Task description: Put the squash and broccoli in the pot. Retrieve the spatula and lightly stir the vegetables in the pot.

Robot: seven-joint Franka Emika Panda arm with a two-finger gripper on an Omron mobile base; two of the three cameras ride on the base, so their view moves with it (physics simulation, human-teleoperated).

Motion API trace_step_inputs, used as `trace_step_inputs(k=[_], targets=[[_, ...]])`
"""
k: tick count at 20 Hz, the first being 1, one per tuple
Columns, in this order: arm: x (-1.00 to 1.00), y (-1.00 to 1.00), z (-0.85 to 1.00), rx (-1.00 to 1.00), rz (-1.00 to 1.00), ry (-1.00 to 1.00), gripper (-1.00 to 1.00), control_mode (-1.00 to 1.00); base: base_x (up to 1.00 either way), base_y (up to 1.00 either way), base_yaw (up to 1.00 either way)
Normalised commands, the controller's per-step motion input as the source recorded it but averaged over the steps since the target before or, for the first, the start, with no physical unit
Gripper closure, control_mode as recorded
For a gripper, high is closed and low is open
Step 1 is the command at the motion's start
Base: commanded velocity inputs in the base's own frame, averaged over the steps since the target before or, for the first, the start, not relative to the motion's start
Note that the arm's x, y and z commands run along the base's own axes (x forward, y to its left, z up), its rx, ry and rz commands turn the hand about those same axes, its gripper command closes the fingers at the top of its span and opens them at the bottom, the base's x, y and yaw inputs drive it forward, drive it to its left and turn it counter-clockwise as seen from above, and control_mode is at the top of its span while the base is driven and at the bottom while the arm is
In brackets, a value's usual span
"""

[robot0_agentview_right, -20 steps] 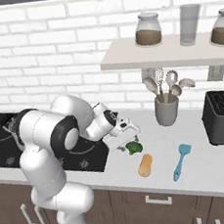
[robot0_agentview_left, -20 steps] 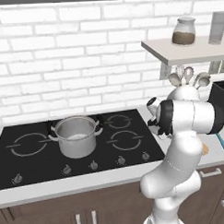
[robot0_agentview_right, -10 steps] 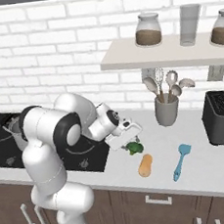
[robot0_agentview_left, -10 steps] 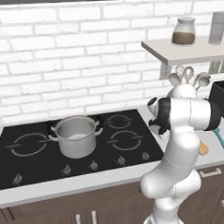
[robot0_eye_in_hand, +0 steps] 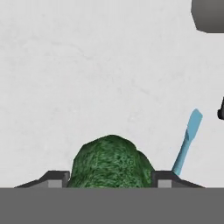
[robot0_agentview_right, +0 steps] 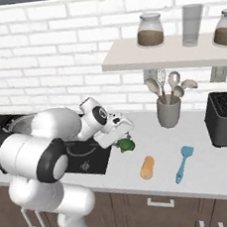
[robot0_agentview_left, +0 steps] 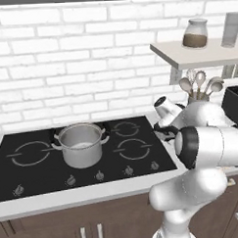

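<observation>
The dark green broccoli [robot0_agentview_right: 125, 144] is held up above the pale counter just right of the cooktop, and my gripper [robot0_agentview_right: 123, 136] is shut on it from above. In the hand view the broccoli [robot0_eye_in_hand: 112, 157] sits between the two fingertips [robot0_eye_in_hand: 56, 177], touching both. The orange squash [robot0_agentview_right: 147, 167] lies near the counter's front edge, to the right of the broccoli. Further right lies the teal spatula [robot0_agentview_right: 182, 163], also seen past the broccoli as a blue spatula [robot0_eye_in_hand: 187, 141]. The steel pot [robot0_agentview_left: 81, 143] stands on the cooktop's middle, away to my left.
The black cooktop [robot0_agentview_left: 132, 154] lies left of the counter. A grey utensil holder [robot0_agentview_right: 168, 111] with spoons stands at the back wall, with a dark toaster [robot0_agentview_right: 226, 118] at the far right. Overhead a shelf [robot0_agentview_right: 129, 61] carries jars.
The jaws have come in from wide open onto the broccoli. The broccoli has shifted a little to the left with the hand. Squash and spatula lie as before.
</observation>
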Motion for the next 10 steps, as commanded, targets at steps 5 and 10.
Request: trace_step_inputs(k=[5, 10], targets=[[-0.34, 1.0, 0.97, 0.02, 0.18, -0.03, 1.0, -1.0, 0.0, 0.0, 0.0], [-0.18, 0.82, 0.75, 0.26, 0.53, 0.02, 1.0, -1.0, 0.0, 0.0, 0.0]])
